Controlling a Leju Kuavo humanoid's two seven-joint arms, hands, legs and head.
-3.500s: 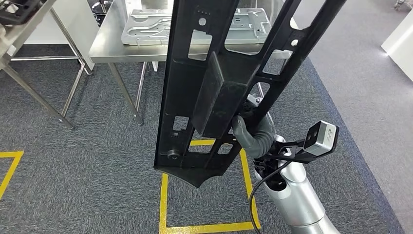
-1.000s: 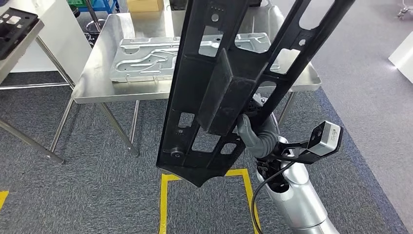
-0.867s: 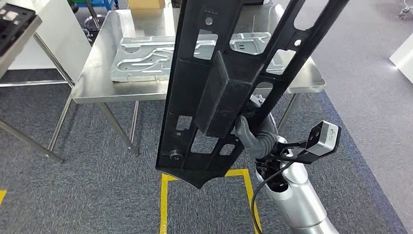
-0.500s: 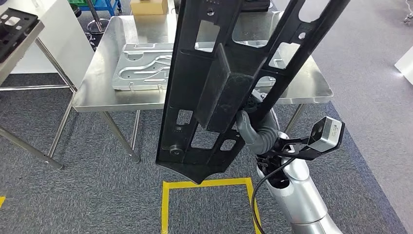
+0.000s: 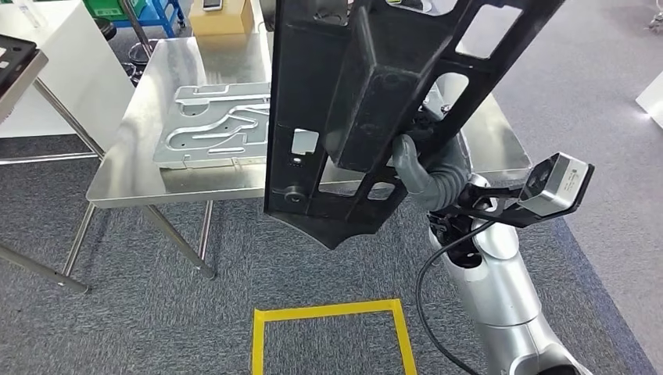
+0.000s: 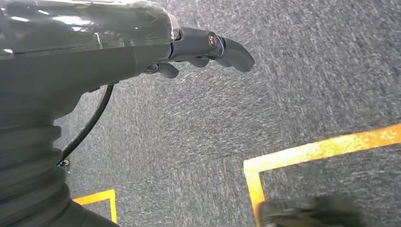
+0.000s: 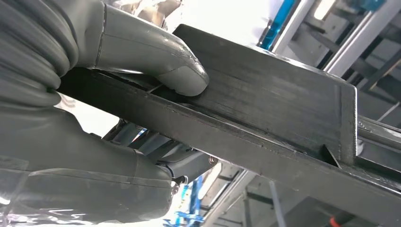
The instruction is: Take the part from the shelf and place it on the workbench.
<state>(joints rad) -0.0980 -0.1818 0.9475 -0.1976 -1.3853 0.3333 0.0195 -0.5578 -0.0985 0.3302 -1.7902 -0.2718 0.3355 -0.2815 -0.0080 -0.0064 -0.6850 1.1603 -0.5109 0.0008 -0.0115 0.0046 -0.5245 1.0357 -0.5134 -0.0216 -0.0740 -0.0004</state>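
A long black frame part (image 5: 367, 94) with cut-outs and a box-shaped block stands nearly upright in front of me, above the near edge of the steel workbench (image 5: 141, 168). My right hand (image 5: 422, 172) grips it from behind by the block. Up close, the thumb (image 7: 161, 61) presses on the part's flat black face (image 7: 283, 113) and the rest of the right hand (image 7: 94, 156) wraps beneath. My left hand (image 6: 203, 47) hangs over the grey carpet with loosely spread fingers and holds nothing.
A silver stamped metal plate (image 5: 211, 129) lies across the workbench's middle. A yellow tape square (image 5: 328, 312) marks the carpet before the bench. Another steel table (image 5: 16, 62) stands at the left, with a cardboard box (image 5: 219, 19) behind the bench.
The whole view has shifted: I have come closer to the workbench, and the yellow square has slid lower. The part now sits higher in the picture, still held in the right hand.
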